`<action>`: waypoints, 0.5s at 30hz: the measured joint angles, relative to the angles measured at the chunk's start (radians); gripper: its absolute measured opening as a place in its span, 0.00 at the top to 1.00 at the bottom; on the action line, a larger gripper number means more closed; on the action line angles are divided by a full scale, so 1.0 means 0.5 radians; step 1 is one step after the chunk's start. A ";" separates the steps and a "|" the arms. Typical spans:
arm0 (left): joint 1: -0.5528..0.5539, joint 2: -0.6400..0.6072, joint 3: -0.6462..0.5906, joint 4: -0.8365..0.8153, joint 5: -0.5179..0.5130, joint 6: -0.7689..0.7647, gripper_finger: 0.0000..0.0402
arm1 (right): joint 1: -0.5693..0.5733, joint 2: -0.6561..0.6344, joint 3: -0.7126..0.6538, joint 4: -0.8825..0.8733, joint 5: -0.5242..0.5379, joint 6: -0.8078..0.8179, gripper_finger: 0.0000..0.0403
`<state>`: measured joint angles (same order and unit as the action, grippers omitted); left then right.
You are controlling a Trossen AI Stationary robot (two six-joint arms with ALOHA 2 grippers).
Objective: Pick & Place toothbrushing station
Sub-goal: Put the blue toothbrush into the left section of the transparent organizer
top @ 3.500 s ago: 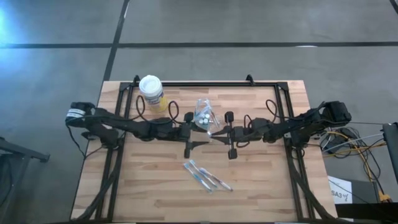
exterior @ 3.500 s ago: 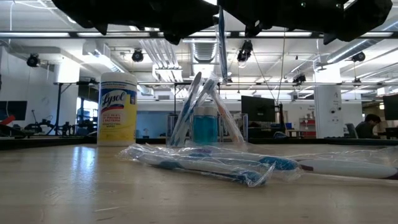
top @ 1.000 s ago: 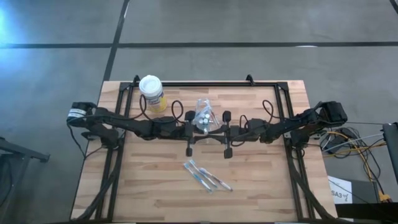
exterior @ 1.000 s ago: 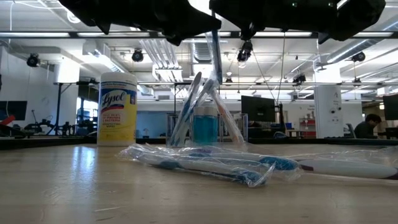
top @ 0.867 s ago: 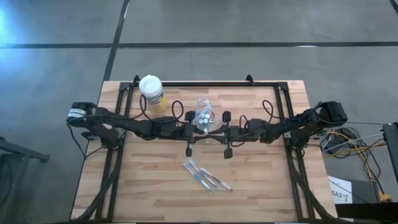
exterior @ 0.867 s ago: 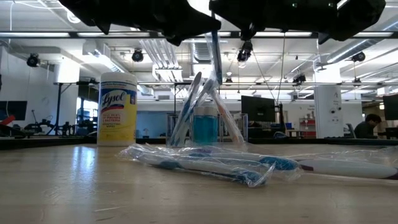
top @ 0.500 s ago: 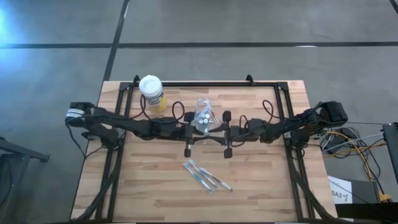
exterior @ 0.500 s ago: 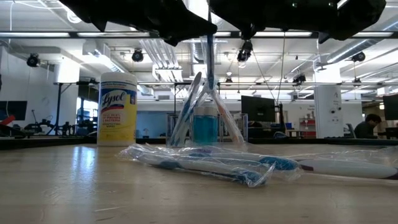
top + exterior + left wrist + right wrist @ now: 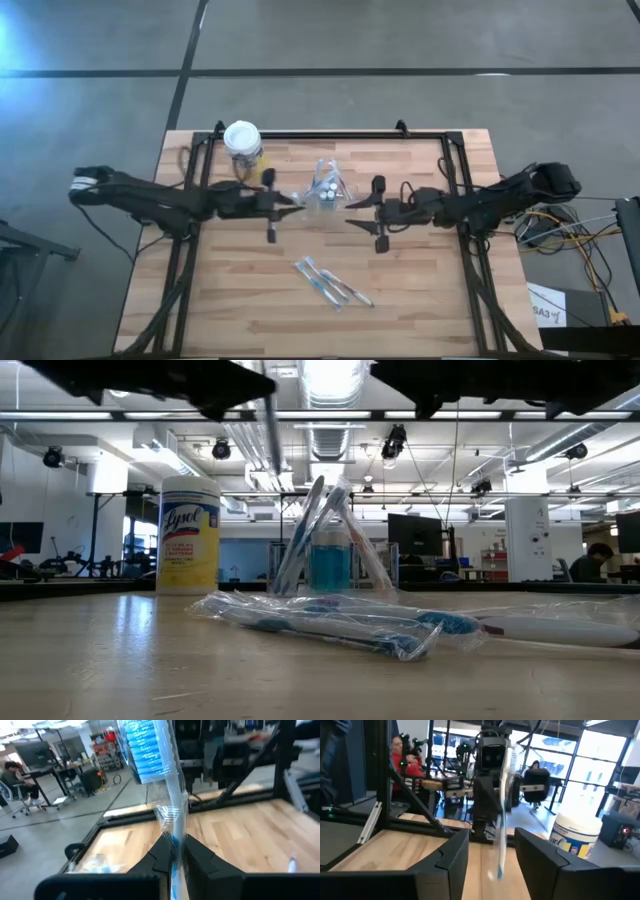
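At nine o'clock of the clear plastic holder (image 9: 325,187) mid-counter (image 9: 240,300), the left gripper (image 9: 290,201) pinched a slim plastic-wrapped blue toothbrush (image 9: 170,815) in closed jaws. At three o'clock, the right gripper (image 9: 352,203) hung with jaws spread, empty.

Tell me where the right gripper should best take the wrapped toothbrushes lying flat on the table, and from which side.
Probably mid-handle, from straight above: the wrapped toothbrushes lie flat and diagonal on the table, so the open right gripper would turn its fingers across their length.
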<state>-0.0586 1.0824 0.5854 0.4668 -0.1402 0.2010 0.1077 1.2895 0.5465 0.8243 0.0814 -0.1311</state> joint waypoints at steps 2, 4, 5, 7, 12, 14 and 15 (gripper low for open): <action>0.000 -0.180 -0.114 0.008 0.001 -0.025 0.94 | 0.003 -0.076 -0.079 0.054 -0.004 -0.005 0.64; -0.001 -0.357 -0.222 0.005 0.001 -0.052 0.94 | 0.008 -0.147 -0.167 0.121 -0.020 -0.005 0.66; -0.001 -0.442 -0.269 0.008 0.001 -0.069 0.94 | 0.008 -0.180 -0.207 0.125 -0.048 -0.009 0.67; -0.001 -0.616 -0.366 -0.043 0.000 -0.095 0.94 | 0.009 -0.243 -0.288 0.144 -0.073 -0.029 0.70; -0.001 -1.025 -0.539 -0.264 -0.036 -0.173 0.94 | 0.007 -0.466 -0.501 0.277 -0.073 -0.004 0.81; 0.000 -1.178 -0.583 -0.443 -0.037 -0.209 0.94 | 0.008 -0.550 -0.582 0.274 -0.073 0.011 0.86; -0.001 -1.240 -0.597 -0.544 -0.037 -0.231 0.94 | 0.007 -0.601 -0.629 0.270 -0.072 0.031 0.89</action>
<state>-0.0589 0.4624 0.2872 0.1948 -0.1585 0.0857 0.1112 0.9889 0.2320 0.9592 0.0452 -0.1156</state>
